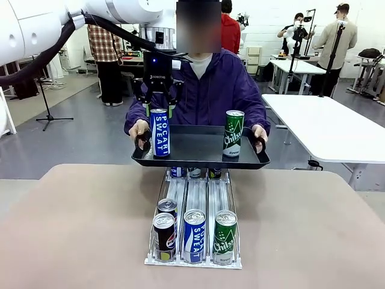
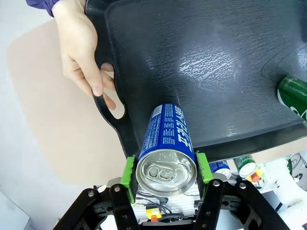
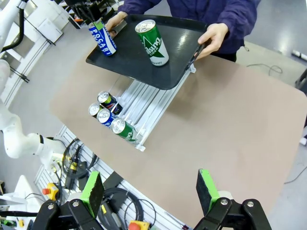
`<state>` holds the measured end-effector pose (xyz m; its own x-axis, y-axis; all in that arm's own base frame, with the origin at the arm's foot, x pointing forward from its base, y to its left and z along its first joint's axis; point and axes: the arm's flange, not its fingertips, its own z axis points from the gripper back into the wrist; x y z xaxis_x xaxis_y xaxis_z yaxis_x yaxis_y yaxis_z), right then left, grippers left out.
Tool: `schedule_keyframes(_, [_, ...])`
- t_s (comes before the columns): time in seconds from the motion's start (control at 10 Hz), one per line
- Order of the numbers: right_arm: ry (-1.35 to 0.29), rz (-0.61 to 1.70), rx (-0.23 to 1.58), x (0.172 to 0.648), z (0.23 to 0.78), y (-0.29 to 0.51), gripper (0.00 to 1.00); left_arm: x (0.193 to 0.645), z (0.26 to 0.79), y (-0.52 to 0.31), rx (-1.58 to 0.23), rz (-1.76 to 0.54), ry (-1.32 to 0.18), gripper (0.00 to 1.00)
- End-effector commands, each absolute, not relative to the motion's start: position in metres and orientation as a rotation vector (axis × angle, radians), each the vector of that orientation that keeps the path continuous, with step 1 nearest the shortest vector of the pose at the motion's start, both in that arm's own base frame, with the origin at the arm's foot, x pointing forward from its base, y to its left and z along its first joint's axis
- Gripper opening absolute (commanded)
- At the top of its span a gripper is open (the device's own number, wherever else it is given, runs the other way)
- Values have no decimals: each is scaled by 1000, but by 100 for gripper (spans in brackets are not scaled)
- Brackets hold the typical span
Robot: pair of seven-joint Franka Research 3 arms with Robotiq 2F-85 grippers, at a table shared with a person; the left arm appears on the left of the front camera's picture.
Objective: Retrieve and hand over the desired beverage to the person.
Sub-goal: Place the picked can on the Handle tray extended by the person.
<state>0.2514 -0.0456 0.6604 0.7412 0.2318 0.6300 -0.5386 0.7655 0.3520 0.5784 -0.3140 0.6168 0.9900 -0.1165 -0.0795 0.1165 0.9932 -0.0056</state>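
1. Beige, matte tabletop [image 1: 72, 229] fills the foreground of a workshop with a grey floor and white tables behind; on it sits a clear plastic gravity-feed can rack [image 1: 194, 205] with three lanes, fronted by a dark cola can [image 1: 163, 236], a blue Pocari Sweat can [image 1: 194, 235] and a green Chilsung can [image 1: 224, 236]
2. Across the table the person in a dark purple hooded jacket [image 1: 210, 90] holds a black plastic serving tray [image 1: 200, 152] by its two cut-out handles, above the far end of the rack
3. The beverage in play, a tall slim blue-and-white Pocari Sweat aluminium can [image 2: 165, 148], stands upright on the tray's left part, near the person's hand [image 2: 84, 52]; a green Chilsung aluminium can [image 1: 233, 133] stands on the tray's other side, well apart
4. The left gripper [image 2: 165, 172] straddles the blue can near its top, green pads [image 2: 128, 172] at either side of the rim; whether they pinch it or have just let go I cannot tell
5. The right gripper [image 3: 151, 189] hangs spread wide and empty over the table's near side
6. Judged by looks, the sealed can is moderately heavy if full, with a rigid rim, thin dentable walls and a smooth, slippery skin; it is tall and tips easily on a hand-held tray
7. The best hold seems to be across the cylinder just under the rim, with gentle pressure
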Motion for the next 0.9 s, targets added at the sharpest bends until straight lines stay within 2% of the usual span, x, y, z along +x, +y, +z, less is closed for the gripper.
schedule_keyframes(0.0, [-591, 460, 550, 253, 659, -46, 100, 594, 635, -321, 7, -154, 83, 100])
schedule_keyframes(0.6, [-591, 460, 550, 253, 659, -46, 100, 590, 636, -319, 16, -169, 79, 100])
schedule_keyframes(0.8, [-591, 460, 550, 253, 659, -46, 100, 568, 639, -318, 48, -220, 85, 100])
